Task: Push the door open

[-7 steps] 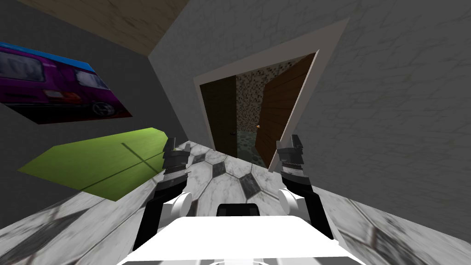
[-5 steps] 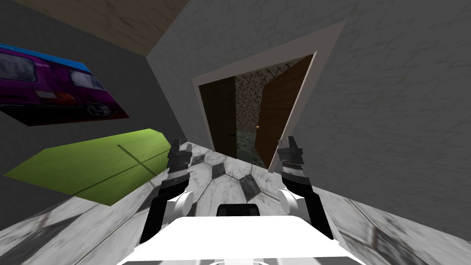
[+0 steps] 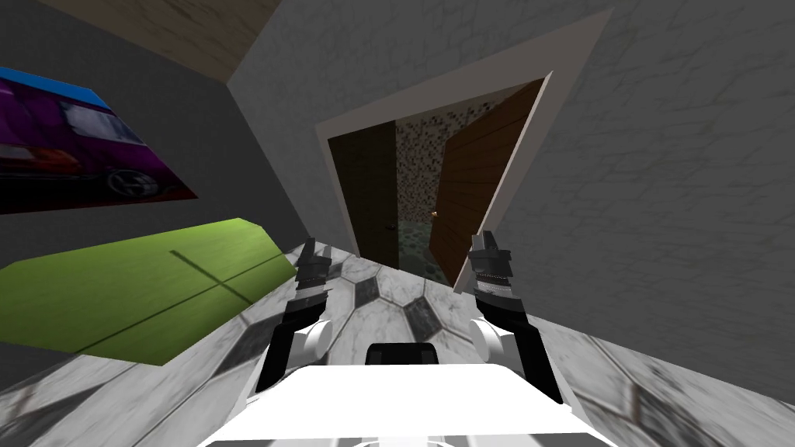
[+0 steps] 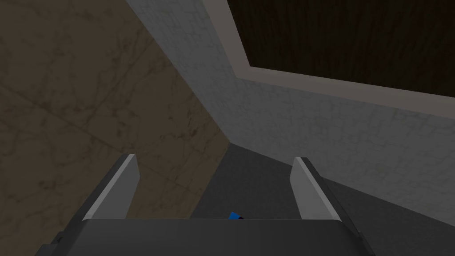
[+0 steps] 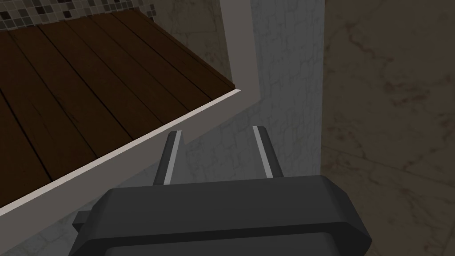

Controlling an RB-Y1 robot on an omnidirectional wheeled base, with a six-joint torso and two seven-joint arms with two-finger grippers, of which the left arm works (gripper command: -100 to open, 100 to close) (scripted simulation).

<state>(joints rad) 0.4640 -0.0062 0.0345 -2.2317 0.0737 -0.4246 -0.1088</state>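
Facing the half-open door (image 3: 470, 182) — approach step; left gripper (image 3: 312, 247) and right gripper (image 3: 486, 237) both spread, empty. Next: advance — press right gripper against door.

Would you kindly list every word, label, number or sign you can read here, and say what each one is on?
There is no readable text in these views.
The wall picture shows a purple vehicle, with no lettering or plate that I can read.
The brown door and its grey frame carry no label, number or sign.
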